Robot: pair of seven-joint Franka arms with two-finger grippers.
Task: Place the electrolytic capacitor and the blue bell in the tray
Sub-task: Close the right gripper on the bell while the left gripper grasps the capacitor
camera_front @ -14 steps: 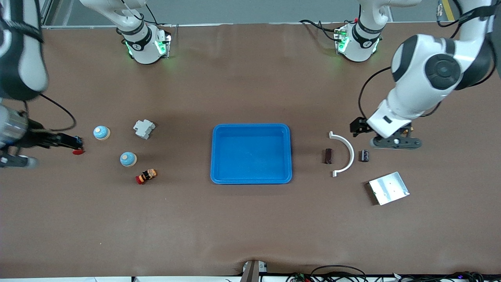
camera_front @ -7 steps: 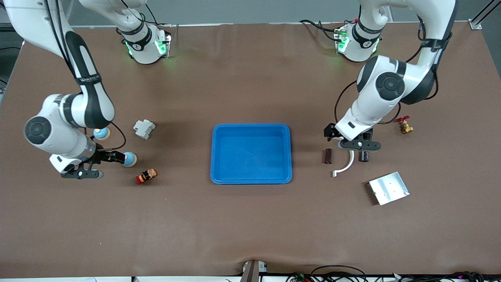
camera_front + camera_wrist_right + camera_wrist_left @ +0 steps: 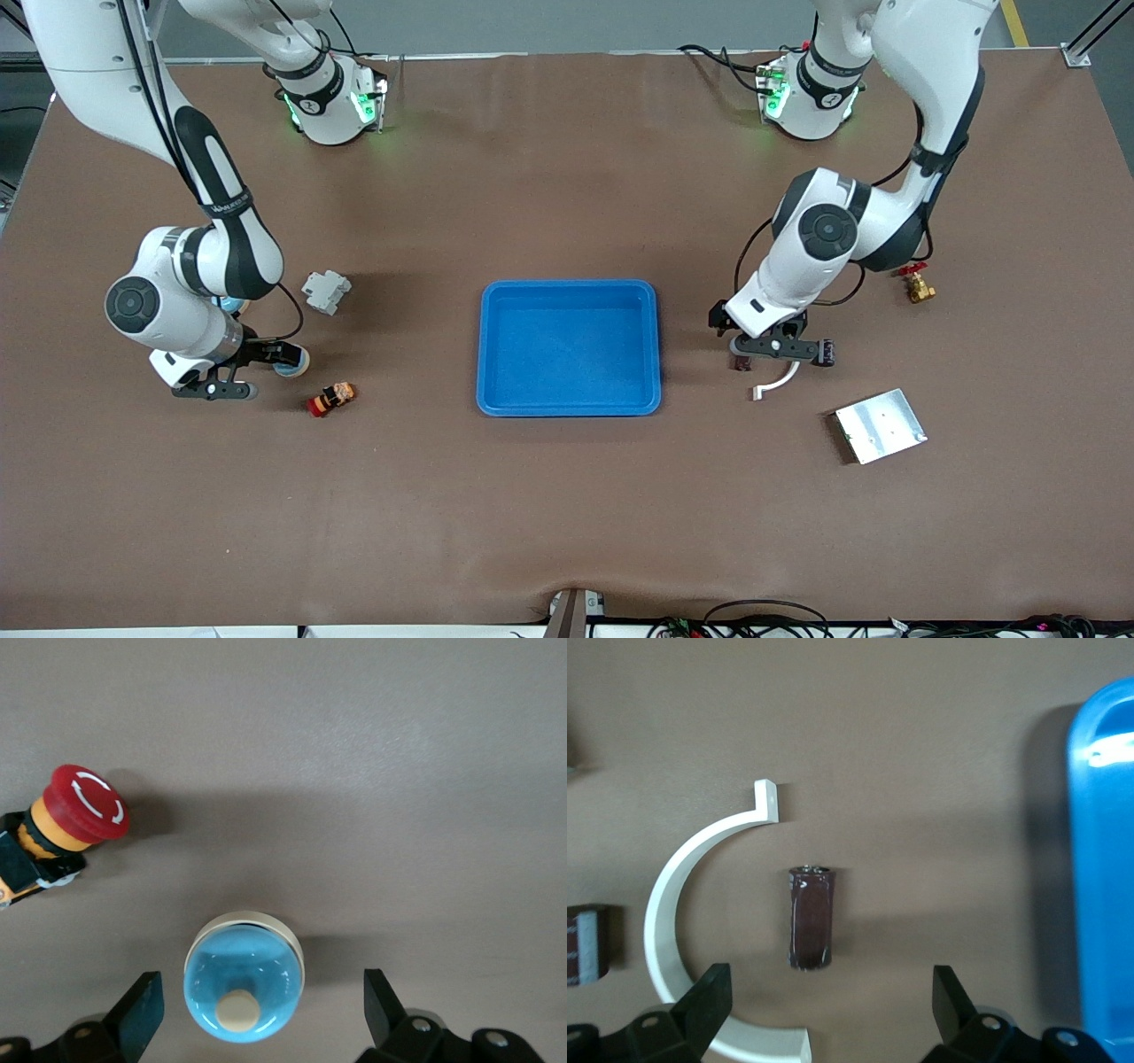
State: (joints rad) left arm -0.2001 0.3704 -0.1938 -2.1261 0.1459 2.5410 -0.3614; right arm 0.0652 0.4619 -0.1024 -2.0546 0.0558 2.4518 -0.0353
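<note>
The blue tray (image 3: 569,285) lies mid-table and shows in the left wrist view (image 3: 1107,859). A dark brown capacitor (image 3: 742,361) lies toward the left arm's end beside a white arc (image 3: 772,384). My left gripper (image 3: 778,347) hovers open over them; in its wrist view (image 3: 828,1005) the capacitor (image 3: 811,917) lies just ahead of the gap and the arc (image 3: 678,921) runs under one finger. A blue bell (image 3: 294,359) stands toward the right arm's end. My right gripper (image 3: 215,387) hovers open over it (image 3: 261,1010), with the bell (image 3: 244,988) between the fingers.
A second dark capacitor (image 3: 826,352), a silver plate (image 3: 880,425) and a brass valve (image 3: 915,285) lie near the left arm. A second blue bell (image 3: 232,304), a grey block (image 3: 326,291) and a red push button (image 3: 330,399) lie near the right arm.
Both arms have swung in and come lower. The right gripper came from the table's end to the bell. The left gripper moved toward the tray over the arc and brown capacitor.
</note>
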